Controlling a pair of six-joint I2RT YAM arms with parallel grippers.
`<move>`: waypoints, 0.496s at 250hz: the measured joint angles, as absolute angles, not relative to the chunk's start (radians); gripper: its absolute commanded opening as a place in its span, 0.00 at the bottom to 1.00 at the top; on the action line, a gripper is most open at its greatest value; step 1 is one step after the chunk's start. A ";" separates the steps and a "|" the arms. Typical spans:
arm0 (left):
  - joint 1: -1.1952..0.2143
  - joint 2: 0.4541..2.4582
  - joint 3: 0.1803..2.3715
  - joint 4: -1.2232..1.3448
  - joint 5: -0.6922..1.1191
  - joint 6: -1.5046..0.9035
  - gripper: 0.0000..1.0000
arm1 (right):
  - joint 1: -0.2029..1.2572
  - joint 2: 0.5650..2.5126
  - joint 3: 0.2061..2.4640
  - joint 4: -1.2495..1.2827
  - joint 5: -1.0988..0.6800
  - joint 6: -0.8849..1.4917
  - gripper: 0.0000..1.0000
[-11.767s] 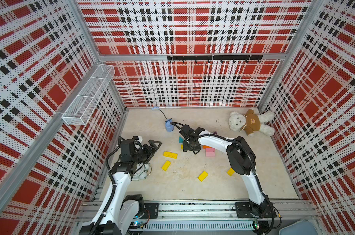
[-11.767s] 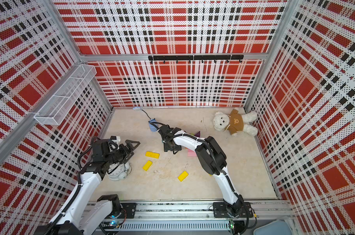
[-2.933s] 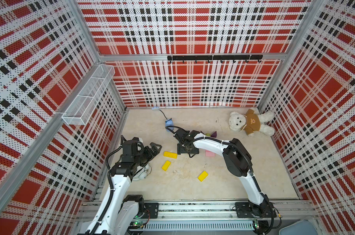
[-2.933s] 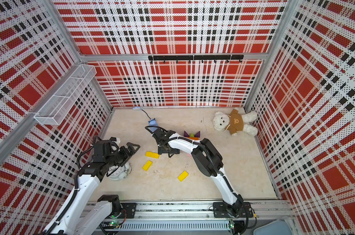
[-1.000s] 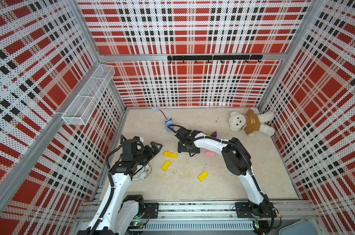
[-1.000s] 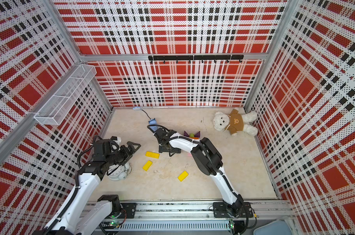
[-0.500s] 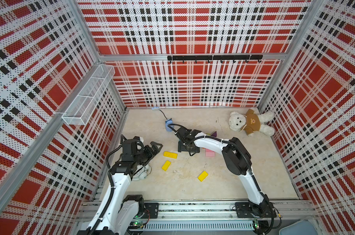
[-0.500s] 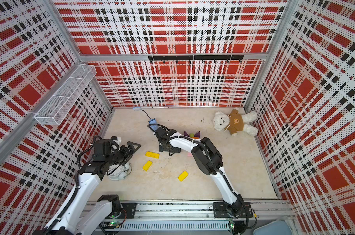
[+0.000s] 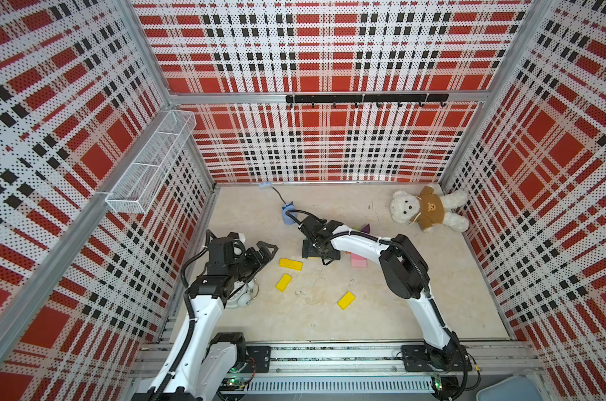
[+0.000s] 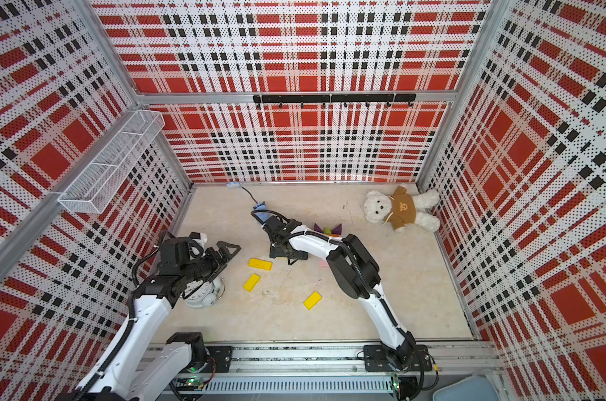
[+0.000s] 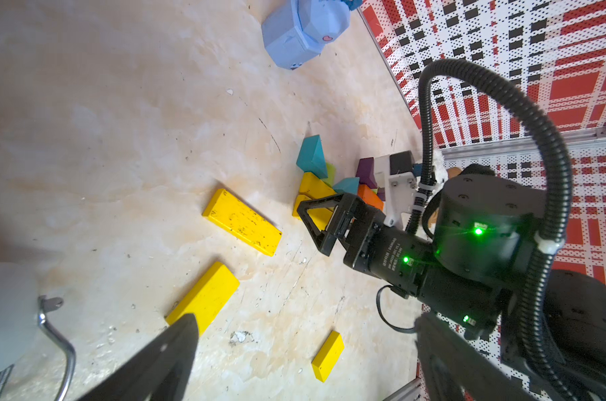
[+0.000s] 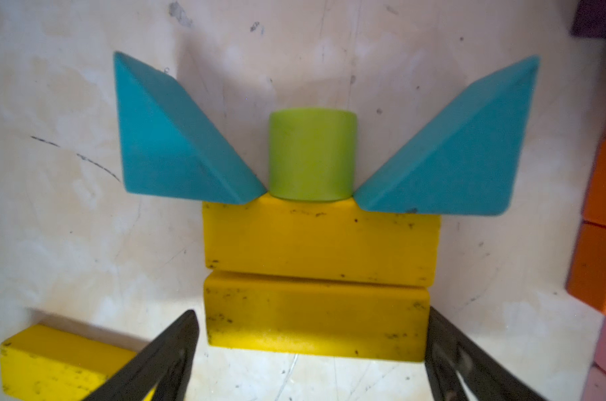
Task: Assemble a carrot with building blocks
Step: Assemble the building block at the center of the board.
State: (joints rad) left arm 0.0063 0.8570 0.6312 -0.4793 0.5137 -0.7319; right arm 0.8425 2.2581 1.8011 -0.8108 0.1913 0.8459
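In the right wrist view two yellow bars (image 12: 320, 243) lie side by side on the floor, with a lime-green stub (image 12: 312, 154) and two teal triangles (image 12: 176, 145) against the far bar. My right gripper (image 12: 310, 312) is open, its fingers flanking the near bar with a gap on one side. It appears in both top views (image 9: 320, 250) (image 10: 287, 253). Three loose yellow bars (image 9: 290, 264) (image 9: 283, 282) (image 9: 346, 300) lie apart. My left gripper (image 9: 265, 248) (image 11: 305, 317) hovers open and empty, left of them.
Orange blocks (image 12: 603, 215), a pink block (image 9: 358, 261) and a purple triangle (image 9: 365, 228) sit beside the right arm. A white alarm clock (image 9: 241, 297) stands under the left arm. A blue toy (image 9: 288, 215) and a plush bear (image 9: 426, 210) lie further back.
Over the last second both arms stay almost still. Since the oldest frames the right gripper has shifted left, and the yellow block near that arm's elbow is gone from there.
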 measured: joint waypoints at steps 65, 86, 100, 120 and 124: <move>0.006 0.858 0.631 -0.479 0.516 -0.732 0.99 | 0.842 2.252 1.796 -0.810 0.199 0.836 1.00; 0.008 0.858 0.631 -0.479 0.516 -0.732 1.00 | 0.842 2.228 1.777 -0.811 0.211 0.825 1.00; 0.011 0.858 0.631 -0.479 0.516 -0.732 1.00 | 0.842 2.202 1.763 -0.812 0.214 0.815 1.00; 0.012 0.858 0.631 -0.479 0.517 -0.732 0.99 | 0.842 2.170 1.758 -0.815 0.213 0.794 1.00; 0.012 0.858 0.631 -0.479 0.517 -0.732 1.00 | 0.842 2.163 1.758 -0.816 0.212 0.790 1.00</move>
